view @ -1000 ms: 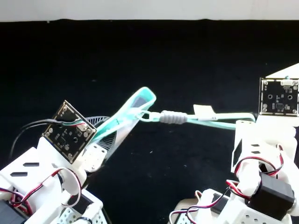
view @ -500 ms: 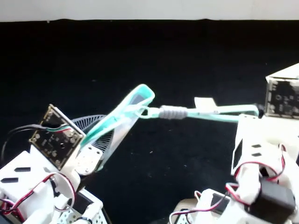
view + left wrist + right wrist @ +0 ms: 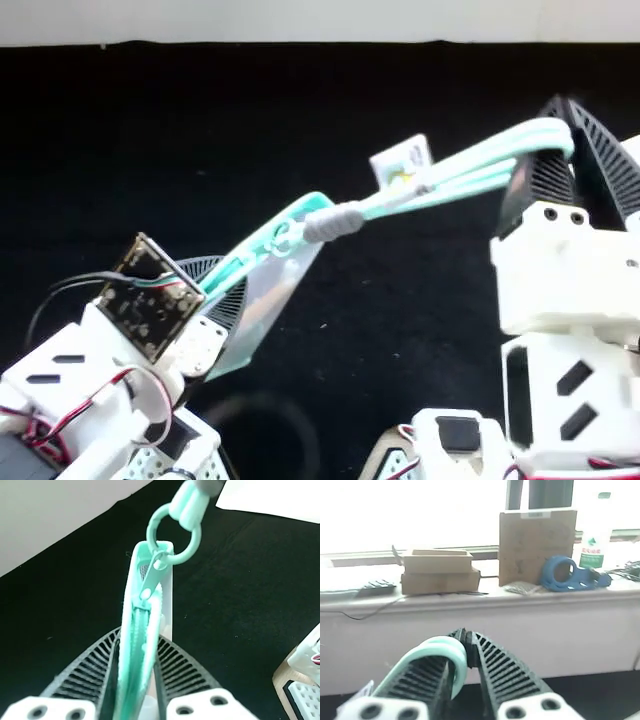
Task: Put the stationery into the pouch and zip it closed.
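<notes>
A clear pouch (image 3: 268,290) with mint trim hangs slanted above the black table. My left gripper (image 3: 225,287) at the lower left is shut on its zipper edge. In the left wrist view the black ribbed fingers (image 3: 181,668) clamp the pouch (image 3: 142,625) edge-on, and the zipper pull (image 3: 150,576) sits near the top end, hooked to a mint ring (image 3: 175,539). A mint strap (image 3: 450,178) with a grey knot (image 3: 335,222) and a white tag (image 3: 400,160) runs up to my right gripper (image 3: 560,125), held high at the right and shut on the strap loop (image 3: 445,655).
The black table (image 3: 300,100) spreads under both arms, with a pale wall strip along its far edge. Beyond the right gripper (image 3: 468,634), the right wrist view looks out at a sill with boxes (image 3: 437,572), a board (image 3: 537,547) and a blue part (image 3: 570,574).
The right gripper has risen and tipped upward, carrying the strap up with it. The strap now slants upward to the right, and the pouch keeps about the same slant as before.
</notes>
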